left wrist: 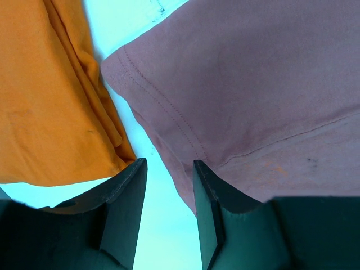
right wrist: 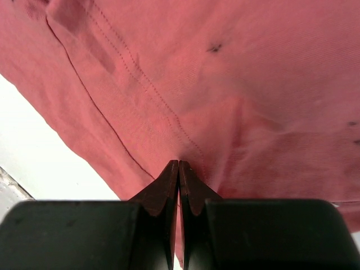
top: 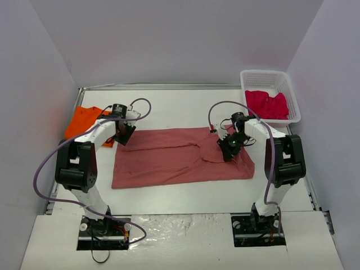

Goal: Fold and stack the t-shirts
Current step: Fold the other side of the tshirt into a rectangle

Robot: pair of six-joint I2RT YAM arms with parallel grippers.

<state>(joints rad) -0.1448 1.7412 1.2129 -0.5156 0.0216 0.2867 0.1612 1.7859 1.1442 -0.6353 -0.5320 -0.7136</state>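
The large brick-red t-shirt (top: 174, 157) lies spread flat in the middle of the table. My right gripper (top: 229, 147) is down on its right part, shut on a pinch of the cloth (right wrist: 225, 84); no fabric shows between the closed fingertips of the right gripper (right wrist: 179, 163). My left gripper (top: 122, 135) hovers at the shirt's far left corner, open, with bare table between its fingers (left wrist: 169, 163). The brick-red hem (left wrist: 253, 84) lies just right of that gap and the orange t-shirt (left wrist: 45, 95) just left of it. The crimson-pink t-shirt (top: 267, 104) lies in the basket.
A white slatted basket (top: 264, 73) stands at the far right corner. The orange t-shirt (top: 81, 121) lies crumpled at the table's left edge, close to the left wall. Grey walls enclose the table on three sides.
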